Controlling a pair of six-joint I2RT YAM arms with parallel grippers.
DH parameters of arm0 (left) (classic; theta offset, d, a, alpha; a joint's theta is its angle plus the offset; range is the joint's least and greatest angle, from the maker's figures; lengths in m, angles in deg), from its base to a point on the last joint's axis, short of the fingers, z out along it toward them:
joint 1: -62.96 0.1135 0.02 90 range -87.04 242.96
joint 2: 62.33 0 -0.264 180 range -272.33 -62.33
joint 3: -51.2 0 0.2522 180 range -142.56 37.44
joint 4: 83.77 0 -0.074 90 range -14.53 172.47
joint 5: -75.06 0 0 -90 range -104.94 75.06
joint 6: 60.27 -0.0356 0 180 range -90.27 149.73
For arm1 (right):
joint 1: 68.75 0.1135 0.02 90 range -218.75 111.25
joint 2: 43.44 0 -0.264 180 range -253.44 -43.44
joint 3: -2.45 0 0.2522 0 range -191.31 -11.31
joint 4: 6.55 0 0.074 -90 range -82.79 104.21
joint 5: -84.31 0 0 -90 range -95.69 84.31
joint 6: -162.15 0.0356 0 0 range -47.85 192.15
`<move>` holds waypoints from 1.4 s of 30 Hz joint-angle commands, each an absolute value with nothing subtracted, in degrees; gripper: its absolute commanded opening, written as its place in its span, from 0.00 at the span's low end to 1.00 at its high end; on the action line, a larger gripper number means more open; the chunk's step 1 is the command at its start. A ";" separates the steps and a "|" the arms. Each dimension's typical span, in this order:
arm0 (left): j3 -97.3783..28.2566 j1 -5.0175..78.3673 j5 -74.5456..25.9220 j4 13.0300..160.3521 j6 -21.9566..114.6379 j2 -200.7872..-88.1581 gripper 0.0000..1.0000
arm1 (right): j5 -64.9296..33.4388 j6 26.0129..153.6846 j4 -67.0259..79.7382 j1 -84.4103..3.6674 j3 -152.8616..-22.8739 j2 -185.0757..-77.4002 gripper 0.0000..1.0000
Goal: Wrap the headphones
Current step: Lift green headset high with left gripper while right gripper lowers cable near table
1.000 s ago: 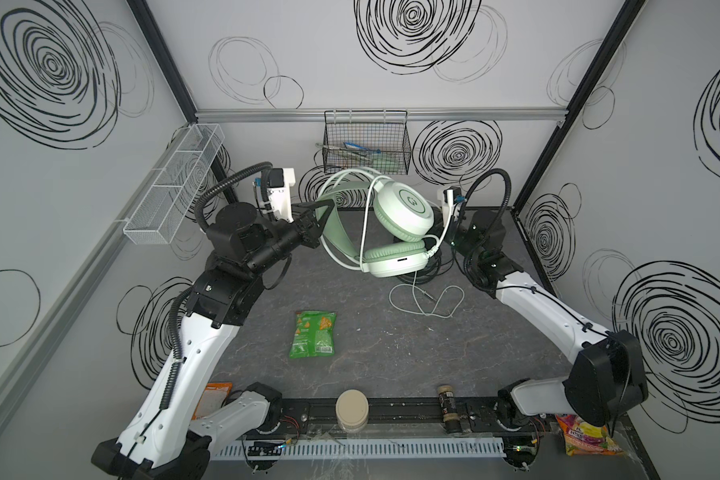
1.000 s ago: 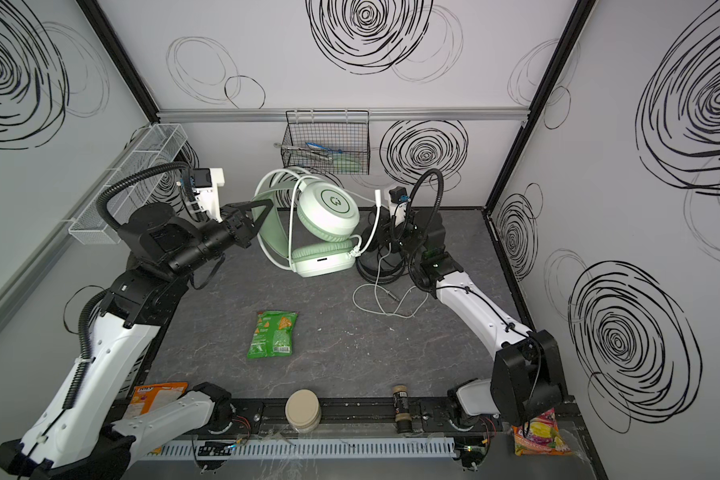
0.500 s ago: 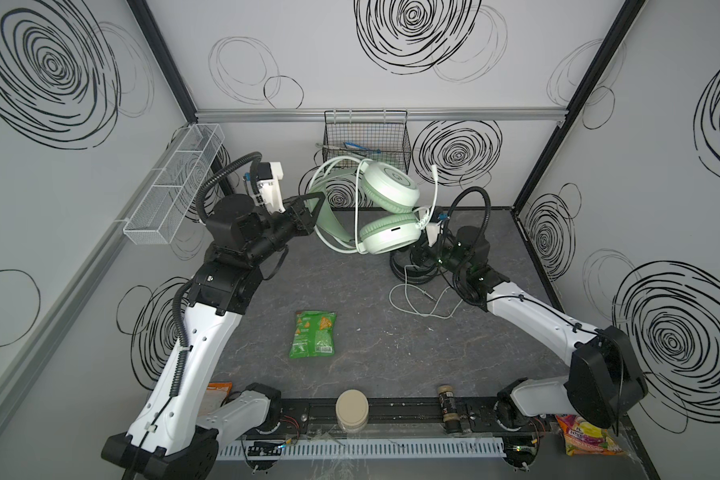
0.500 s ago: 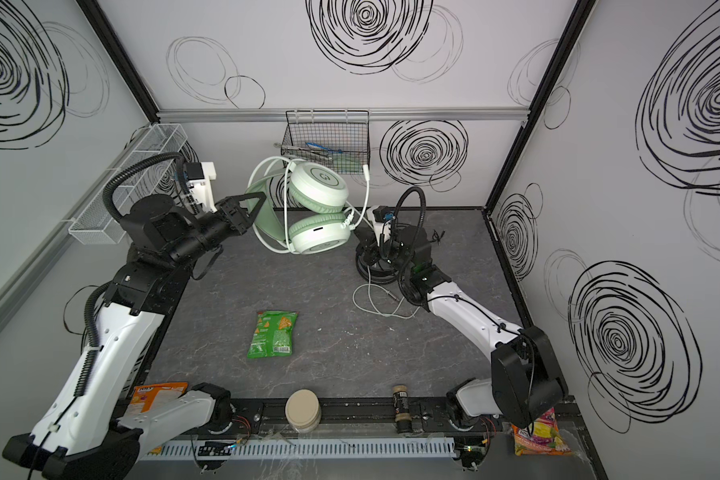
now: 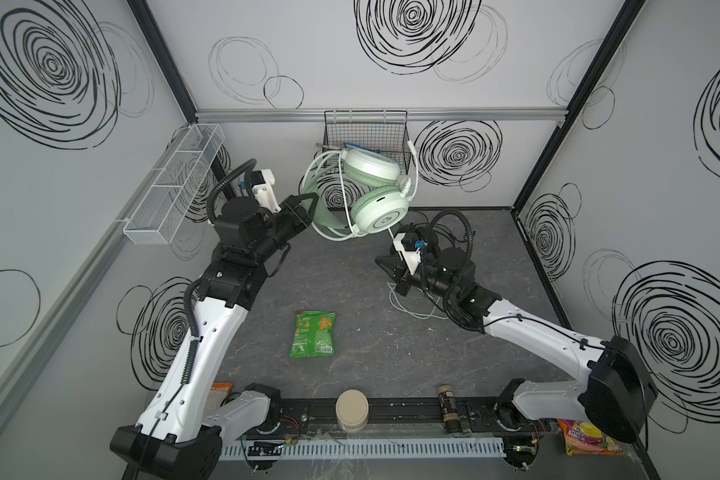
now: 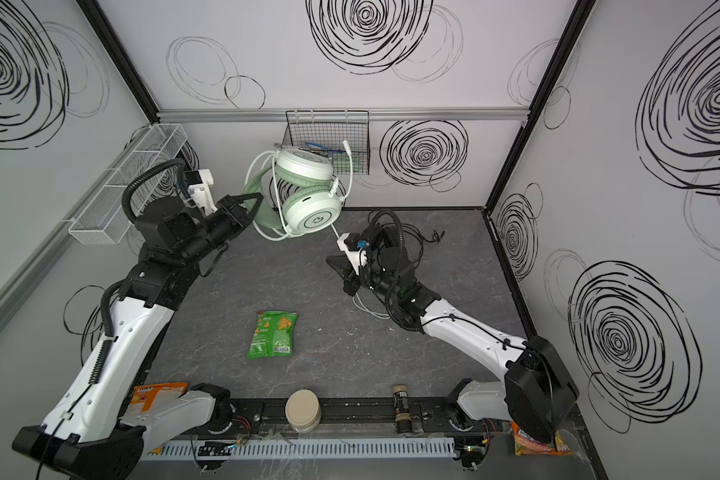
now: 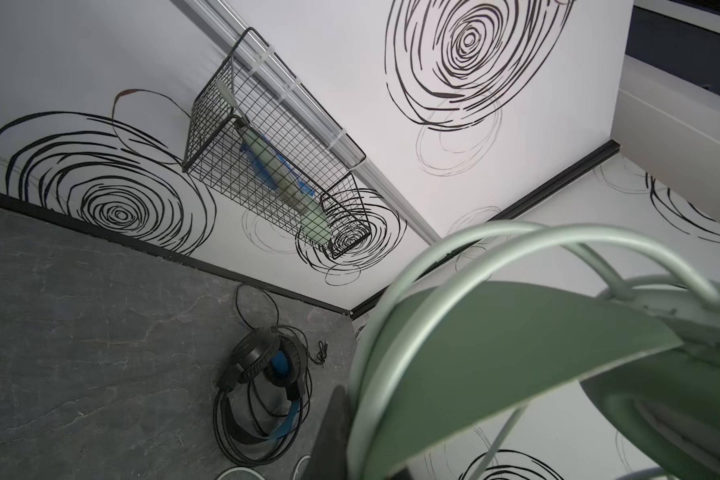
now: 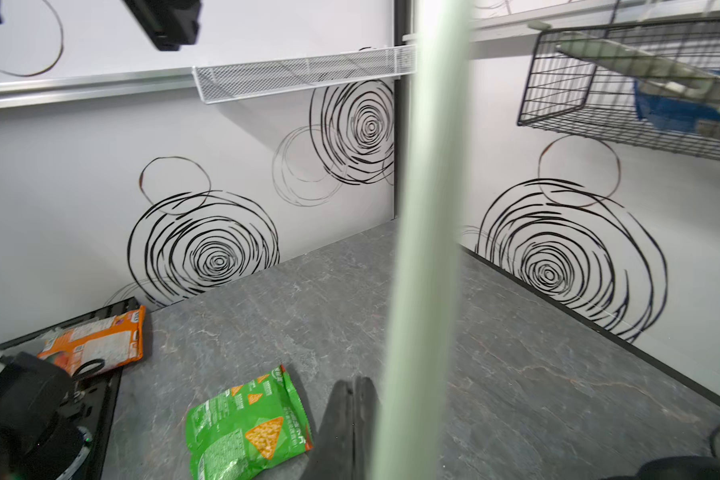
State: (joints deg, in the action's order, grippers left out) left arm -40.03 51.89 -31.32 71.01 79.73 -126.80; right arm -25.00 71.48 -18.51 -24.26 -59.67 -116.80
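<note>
The mint-green headphones (image 5: 377,208) hang in the air near the back wall, and my left gripper (image 5: 308,205) is shut on their headband (image 7: 516,332). Their pale cable (image 6: 273,195) loops round the earcups. It runs down past my right wrist to a loose heap on the table (image 5: 400,299). My right gripper (image 5: 379,261) is well above the table, its fingers pressed together (image 8: 352,386). The cable (image 8: 425,249) passes beside them, not between the tips. The black headphones (image 7: 262,357) with blue lining lie at the back right, behind the right arm.
A green chip bag (image 5: 312,334) lies mid-table. A black wire basket (image 5: 364,137) hangs on the back wall and a white mesh shelf (image 5: 175,183) on the left wall. A round lid (image 5: 352,409), a small bottle (image 5: 446,401) and an orange packet (image 6: 159,395) sit along the front rail.
My left gripper has carried the mint-green headphones slightly lower. My right gripper has moved from beside the earcups toward the front left, staying shut.
</note>
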 commanded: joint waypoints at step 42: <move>-55.17 49.92 -24.25 75.68 80.48 -128.92 0.00 | -31.71 68.91 -8.16 -23.23 -62.88 -115.08 0.00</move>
State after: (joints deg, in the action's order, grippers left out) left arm -48.95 49.62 -27.28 74.61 83.45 -128.44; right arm -30.49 69.80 -11.06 -23.67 -61.03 -117.46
